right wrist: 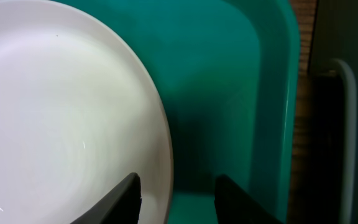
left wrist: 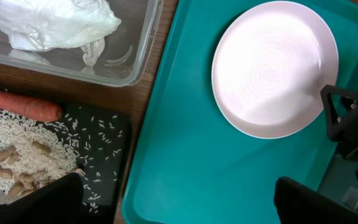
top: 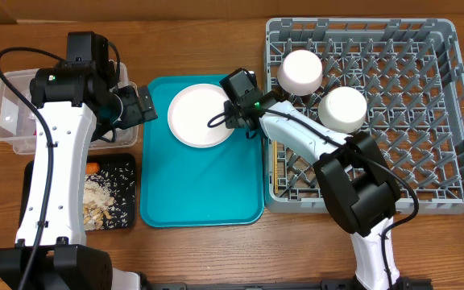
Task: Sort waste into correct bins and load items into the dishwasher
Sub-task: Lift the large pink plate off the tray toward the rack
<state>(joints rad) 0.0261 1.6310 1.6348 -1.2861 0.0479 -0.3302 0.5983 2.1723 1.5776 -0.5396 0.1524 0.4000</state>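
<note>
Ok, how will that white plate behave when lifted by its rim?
Likely rigid; the plate looks glossy, so its thin rim may slip in the right gripper. Flat on the teal tray, pushed it should slide, not tip.

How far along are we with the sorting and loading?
Done: two white bowls sit upside down in the grey rack; the white wad is in the clear tub; carrot and rice are on the black tray. In hand: the right gripper straddles the plate's rim on the teal tray, jaws open, not clamped. Left: racking that plate.
</note>
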